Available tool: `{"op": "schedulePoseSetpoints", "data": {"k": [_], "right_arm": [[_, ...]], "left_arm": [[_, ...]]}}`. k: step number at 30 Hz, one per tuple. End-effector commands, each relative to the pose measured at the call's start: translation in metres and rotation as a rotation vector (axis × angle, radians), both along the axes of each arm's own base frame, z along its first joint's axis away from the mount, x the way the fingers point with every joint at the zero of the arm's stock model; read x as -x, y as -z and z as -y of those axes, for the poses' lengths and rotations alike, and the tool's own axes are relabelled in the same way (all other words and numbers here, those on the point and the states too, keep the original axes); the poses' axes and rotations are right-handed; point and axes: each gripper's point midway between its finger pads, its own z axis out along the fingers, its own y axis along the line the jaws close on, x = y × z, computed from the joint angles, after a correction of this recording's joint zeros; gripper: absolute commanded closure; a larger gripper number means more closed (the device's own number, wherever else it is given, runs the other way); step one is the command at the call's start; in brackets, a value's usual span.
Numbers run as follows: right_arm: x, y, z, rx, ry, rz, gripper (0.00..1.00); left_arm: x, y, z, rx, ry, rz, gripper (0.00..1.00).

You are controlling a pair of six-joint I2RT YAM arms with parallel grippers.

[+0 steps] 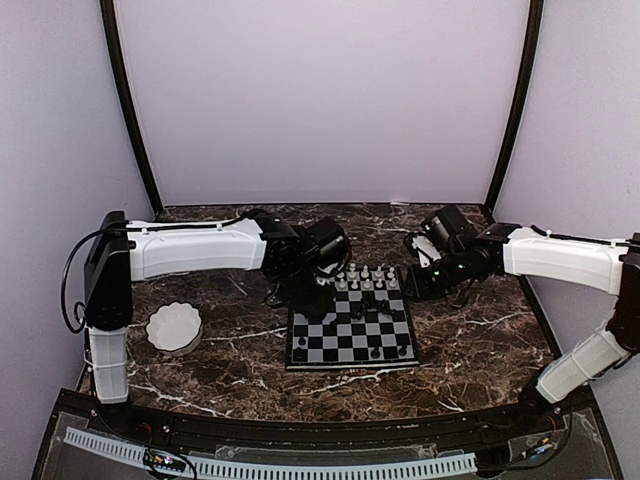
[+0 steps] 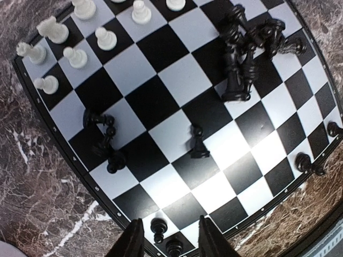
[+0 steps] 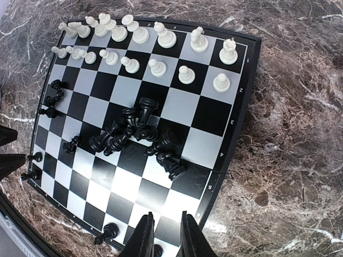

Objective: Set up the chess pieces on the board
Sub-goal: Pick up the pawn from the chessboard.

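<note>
The left claw [image 2: 170, 225] hangs released, a black pawn [image 2: 157, 229] between its jaws. The right claw [image 3: 166, 217] grasps nothing; the heaped black pieces [image 3: 134, 131] lie at its 12 o'clock.

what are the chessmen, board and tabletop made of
Chessmen, white and black: probably moulded plastic, smooth, faint sheen. Board: glossy plastic or laminated card, judging by glare on its squares. Tabletop: polished dark marble or a marble-look laminate, with white veins.

White chessmen [image 3: 157, 67] line two rows on the board [image 3: 210, 115]; black chessmen [image 3: 134, 131] lie heaped centrally.
</note>
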Motion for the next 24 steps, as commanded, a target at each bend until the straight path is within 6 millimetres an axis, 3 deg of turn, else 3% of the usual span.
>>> {"op": "schedulePoseSetpoints", "data": {"k": [1,8,14,24], "right_arm": [[-0.005,-0.013,-0.005,-0.008,-0.015,0.039,0.81],[-0.005,-0.012,-0.004,-0.003,-0.013,0.040,0.81],[-0.004,-0.013,-0.002,-0.002,-0.006,0.046,0.81],[-0.003,-0.013,0.002,-0.004,0.010,0.051,0.81]], "left_arm": [[-0.020,-0.028,-0.010,0.019,-0.062,0.051,0.62],[-0.043,-0.028,-0.012,0.071,-0.156,0.023,0.61],[-0.039,0.004,-0.009,0.027,-0.174,-0.081,0.67],[-0.038,0.018,-0.012,0.010,-0.190,-0.102,0.73]]}}
